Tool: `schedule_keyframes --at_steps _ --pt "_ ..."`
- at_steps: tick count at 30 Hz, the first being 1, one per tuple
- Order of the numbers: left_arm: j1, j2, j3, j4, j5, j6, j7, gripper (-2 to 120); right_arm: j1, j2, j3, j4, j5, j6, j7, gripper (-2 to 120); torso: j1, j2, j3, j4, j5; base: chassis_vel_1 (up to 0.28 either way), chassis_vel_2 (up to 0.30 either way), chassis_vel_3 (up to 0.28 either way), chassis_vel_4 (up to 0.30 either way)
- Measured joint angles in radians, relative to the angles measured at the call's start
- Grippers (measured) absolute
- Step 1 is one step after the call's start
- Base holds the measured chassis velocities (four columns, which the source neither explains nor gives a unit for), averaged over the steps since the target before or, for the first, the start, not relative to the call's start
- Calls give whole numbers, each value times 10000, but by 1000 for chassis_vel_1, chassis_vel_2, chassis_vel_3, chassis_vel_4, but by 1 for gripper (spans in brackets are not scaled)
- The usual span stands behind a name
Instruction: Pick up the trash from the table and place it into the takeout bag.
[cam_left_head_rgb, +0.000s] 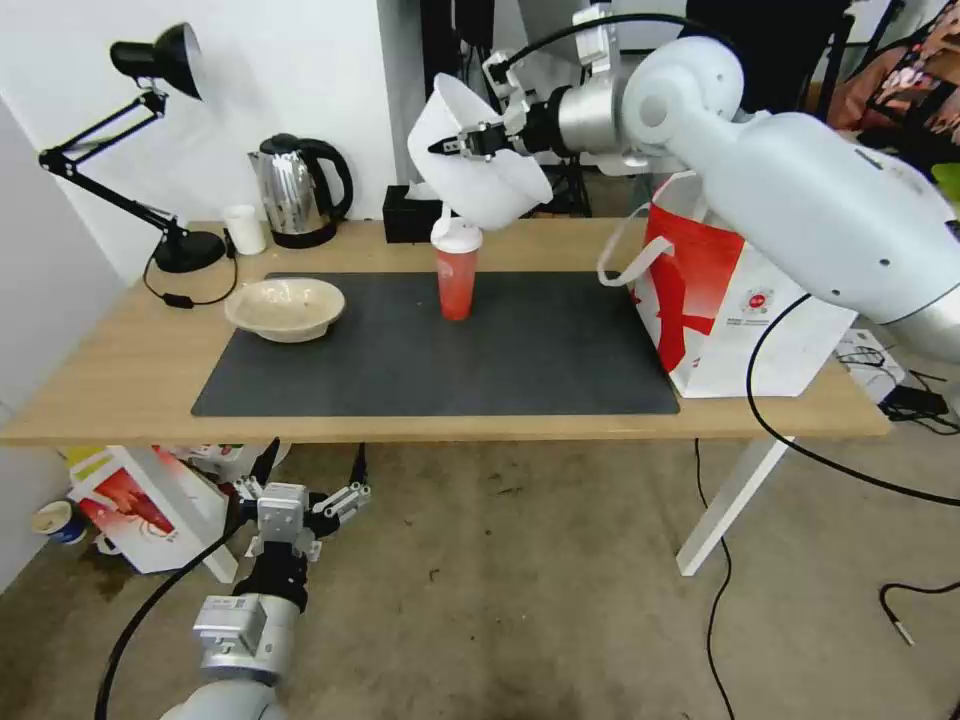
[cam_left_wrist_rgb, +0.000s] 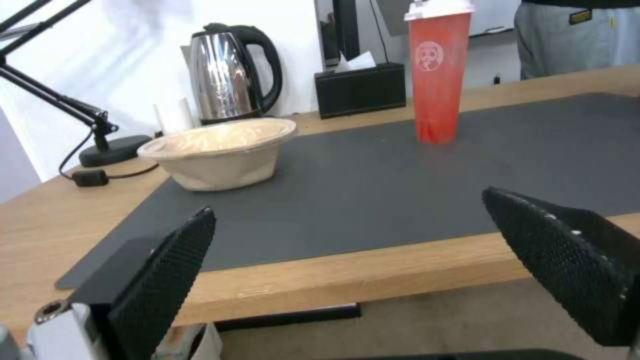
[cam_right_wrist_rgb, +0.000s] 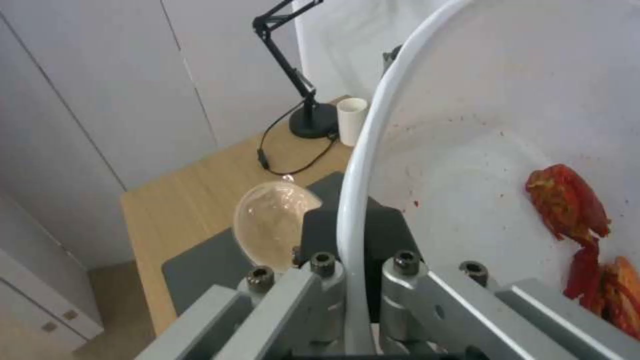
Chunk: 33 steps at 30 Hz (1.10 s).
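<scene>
My right gripper (cam_left_head_rgb: 470, 142) is shut on the rim of the white round bowl (cam_left_head_rgb: 478, 190), holding it tilted in the air above the red cup (cam_left_head_rgb: 457, 272). Red crayfish scraps (cam_right_wrist_rgb: 575, 215) lie inside the bowl. The red cup with white lid stands on the dark mat (cam_left_head_rgb: 440, 350). The shallow beige bowl (cam_left_head_rgb: 286, 307) sits at the mat's left end. The takeout bag (cam_left_head_rgb: 735, 300) stands open at the table's right end. My left gripper (cam_left_head_rgb: 300, 500) is held open in front of the table's front edge, its fingers (cam_left_wrist_rgb: 163, 280) spread wide.
A black desk lamp (cam_left_head_rgb: 150, 150), small white cup (cam_left_head_rgb: 244, 229), steel kettle (cam_left_head_rgb: 298, 190) and black tissue box (cam_left_head_rgb: 412, 215) line the table's back edge. A red-and-white box (cam_left_head_rgb: 135, 505) lies on the floor at the left. Cables trail on the floor at the right.
</scene>
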<state>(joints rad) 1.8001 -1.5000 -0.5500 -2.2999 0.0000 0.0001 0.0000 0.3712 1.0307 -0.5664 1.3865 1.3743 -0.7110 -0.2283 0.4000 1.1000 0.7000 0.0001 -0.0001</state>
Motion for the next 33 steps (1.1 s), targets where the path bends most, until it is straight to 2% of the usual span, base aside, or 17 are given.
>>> schedule_keyframes --at_steps 11,17,20,25,33 --pt "0 0 0 -1 0 0 0 100 320 -434 -337 14 -298 0 -102 0 0 0 0 -2 2 0 0 0 0" --pt "0 0 0 0 0 0 0 100 651 -1015 -523 84 -335 9 -215 0 0 0 0 -1 2 0 0 0 0" --pt "0 0 0 0 0 0 0 100 918 -1593 -643 187 -331 33 -269 0 0 0 -1 -3 2 0 0 0 0" --pt "0 0 0 0 0 0 0 100 972 -1878 -644 274 -337 34 -281 0 -1 0 -1 -4 4 0 0 0 0" --pt "0 0 0 0 0 0 0 100 1502 -2980 -932 486 -338 63 -529 0 -2 0 -1 -2 3 0 0 0 0"
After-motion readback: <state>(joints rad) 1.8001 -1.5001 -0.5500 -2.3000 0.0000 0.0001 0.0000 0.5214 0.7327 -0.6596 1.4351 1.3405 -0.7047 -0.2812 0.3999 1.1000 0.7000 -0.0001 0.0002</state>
